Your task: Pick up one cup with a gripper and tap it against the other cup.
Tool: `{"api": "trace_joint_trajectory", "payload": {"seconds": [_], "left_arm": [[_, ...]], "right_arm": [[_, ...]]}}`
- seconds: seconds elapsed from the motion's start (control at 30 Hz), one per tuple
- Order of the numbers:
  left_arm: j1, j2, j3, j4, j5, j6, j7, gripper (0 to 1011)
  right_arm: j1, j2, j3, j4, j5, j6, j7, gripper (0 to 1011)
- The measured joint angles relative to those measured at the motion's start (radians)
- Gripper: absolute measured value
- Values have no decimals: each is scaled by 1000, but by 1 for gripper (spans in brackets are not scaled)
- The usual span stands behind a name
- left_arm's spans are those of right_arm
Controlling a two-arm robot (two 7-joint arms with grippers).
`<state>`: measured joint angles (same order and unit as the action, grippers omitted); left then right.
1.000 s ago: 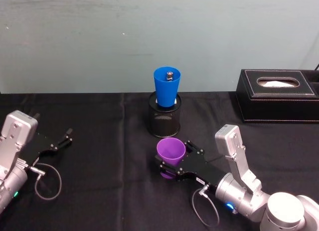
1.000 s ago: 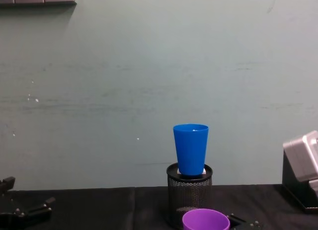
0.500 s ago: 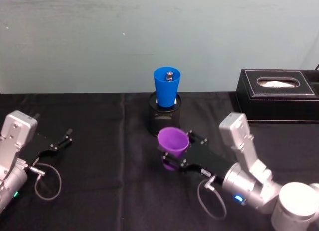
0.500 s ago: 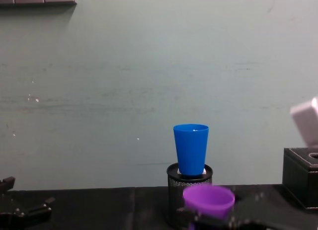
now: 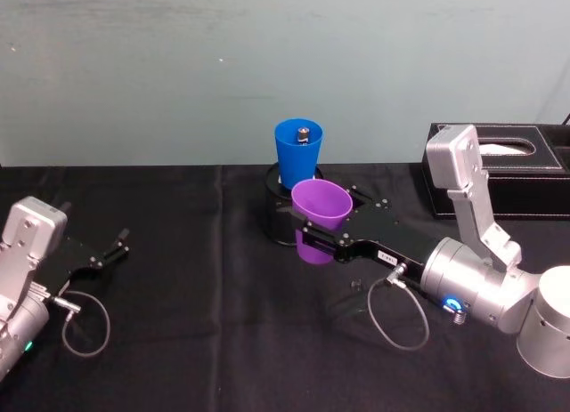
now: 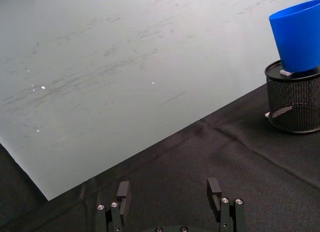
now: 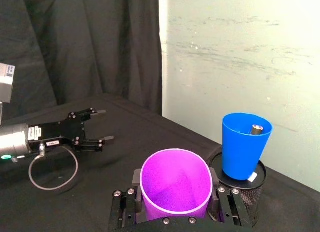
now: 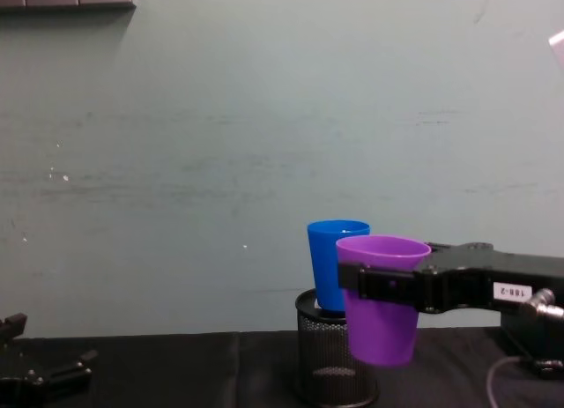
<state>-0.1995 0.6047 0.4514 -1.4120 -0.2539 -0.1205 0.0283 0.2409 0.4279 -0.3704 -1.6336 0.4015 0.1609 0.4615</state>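
The purple cup (image 5: 319, 216) hangs upright above the table with my right gripper (image 5: 326, 214) shut on its sides. It is just in front of the blue cup (image 5: 297, 154), which stands on a black mesh holder (image 5: 275, 218) and has a small metal object inside. In the chest view the purple cup (image 8: 381, 298) overlaps the right side of the blue cup (image 8: 325, 265). In the right wrist view the purple cup (image 7: 175, 184) sits between the fingers (image 7: 222, 199), with a gap to the blue cup (image 7: 245, 148). My left gripper (image 5: 114, 249) is held open above the table at the left.
A black tissue box (image 5: 499, 167) stands at the back right, behind the right arm. A black cloth (image 5: 196, 323) covers the table, and a pale wall (image 5: 178, 65) rises just behind the mesh holder. A loose cable (image 5: 85, 327) loops beside the left arm.
My right gripper has lifted the purple cup off the table and carried it forward and up, close to the blue cup. The left arm has stayed still.
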Motion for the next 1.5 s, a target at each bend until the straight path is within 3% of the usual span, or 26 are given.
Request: {"api": "trace_joint_trajectory", "payload": {"seconds": [0.33, 1.5], "left_arm": [[0, 0, 0, 0, 0, 0, 0, 1000], [0, 0, 0, 0, 0, 0, 0, 1000]], "right_arm": [[17, 30, -23, -22, 10, 33, -16, 735], [14, 23, -18, -18, 10, 33, -15, 735]]}}
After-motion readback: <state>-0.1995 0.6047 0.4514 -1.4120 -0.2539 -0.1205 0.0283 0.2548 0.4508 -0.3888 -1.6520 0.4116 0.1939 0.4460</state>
